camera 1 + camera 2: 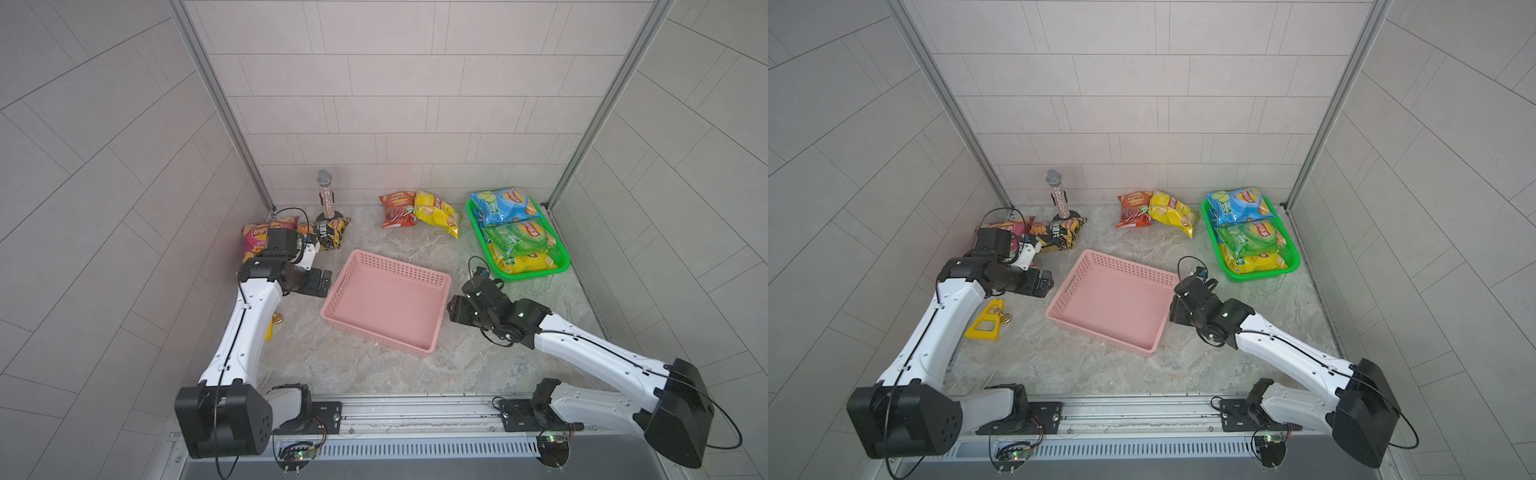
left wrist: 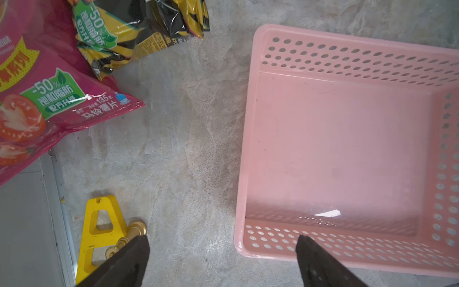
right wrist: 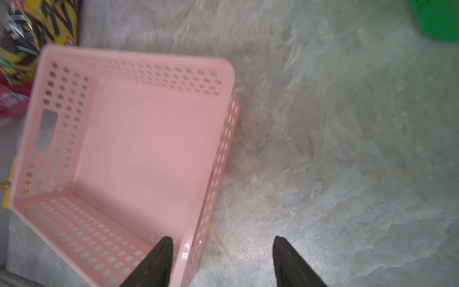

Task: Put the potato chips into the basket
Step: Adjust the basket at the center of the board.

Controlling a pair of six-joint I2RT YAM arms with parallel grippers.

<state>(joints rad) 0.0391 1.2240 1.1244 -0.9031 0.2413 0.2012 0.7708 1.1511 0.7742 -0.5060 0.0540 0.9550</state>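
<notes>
— Left end effector (image 2: 221, 239)?
— Released, fingers wide apart, nothing between. Over bare desk (image 2: 173, 149), just beside the pink basket (image 1: 395, 272), on its side toward the left edge.
— Right end effector (image 3: 222, 239)?
— Also released, gripping nothing. In the wrist view, astride the basket's wall: one finger over the inside, one over the desk. Touching or not, cannot tell.
— Basket?
— Mid-desk.
— Potato chips (image 1: 1133, 210)?
— All outside the basket. Magenta bag (image 1: 253, 237) and black bag (image 1: 330, 232) at the far left corner. Red bag (image 1: 397, 210) and yellow bag (image 1: 436, 210) touching, along the far edge. Blue bag (image 1: 503, 205), green bag (image 1: 517, 239) and second yellow bag (image 1: 528, 262) overlapping in a green tray (image 1: 536, 274) at the far right corner.
— Anything else?
— Glittery microphone (image 1: 325, 193) upright behind the black bag; yellow triangular piece (image 2: 103, 205) near the left edge.
</notes>
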